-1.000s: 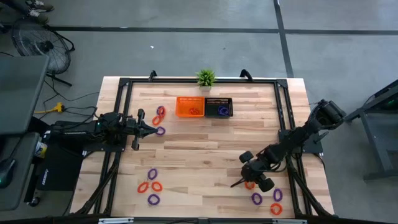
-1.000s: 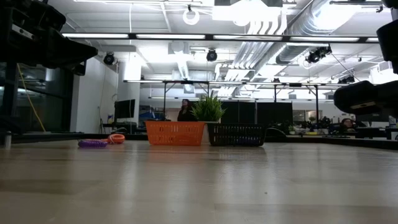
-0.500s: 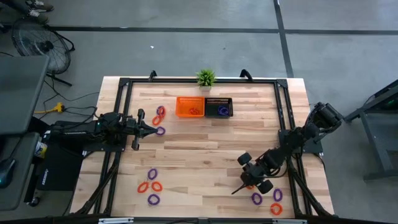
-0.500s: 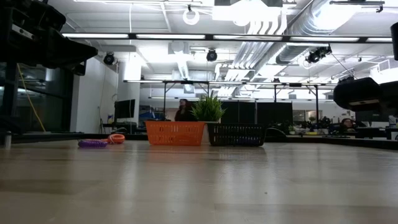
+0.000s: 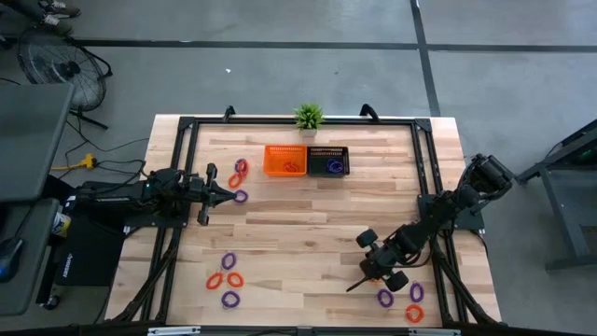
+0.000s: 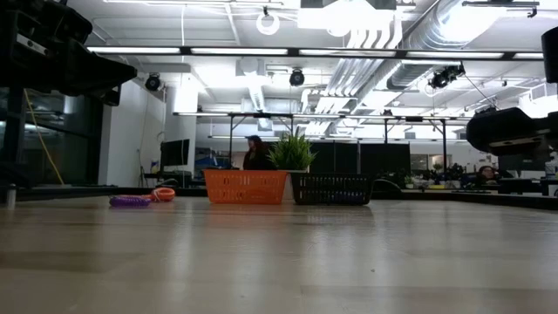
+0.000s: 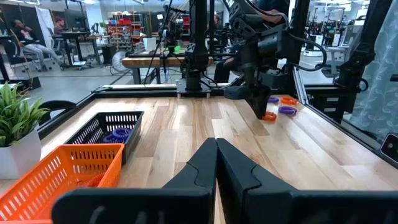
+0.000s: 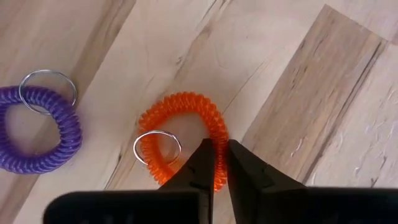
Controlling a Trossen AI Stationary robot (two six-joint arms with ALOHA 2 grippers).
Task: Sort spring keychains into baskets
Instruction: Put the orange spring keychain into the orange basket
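An orange spring keychain (image 8: 186,109) lies flat on the wood near the table's near right corner, and my right gripper (image 8: 217,163) is shut on it, coming steeply down. A purple keychain (image 8: 43,134) lies beside it. The orange basket (image 5: 284,161) and the black basket (image 5: 328,161) stand side by side at the table's far middle. My left gripper (image 7: 216,163) is shut, level and holding nothing, at the table's left side (image 5: 233,194). My right gripper pinches the orange keychain's coil (image 8: 219,138) between its two fingers, one finger inside the loop and one outside. The fingers come from above, pointing steeply down. The keychain lies flat on the table with its metal ring (image 8: 157,148) inside the loop.
Other orange and purple keychains lie near the left gripper (image 5: 239,174), at the near left (image 5: 227,280) and at the near right corner (image 5: 409,299). A small potted plant (image 5: 309,118) stands behind the baskets. A black frame (image 5: 187,126) borders the table.
My right arm has leaned a little farther down and toward the table's near edge over the orange keychain.
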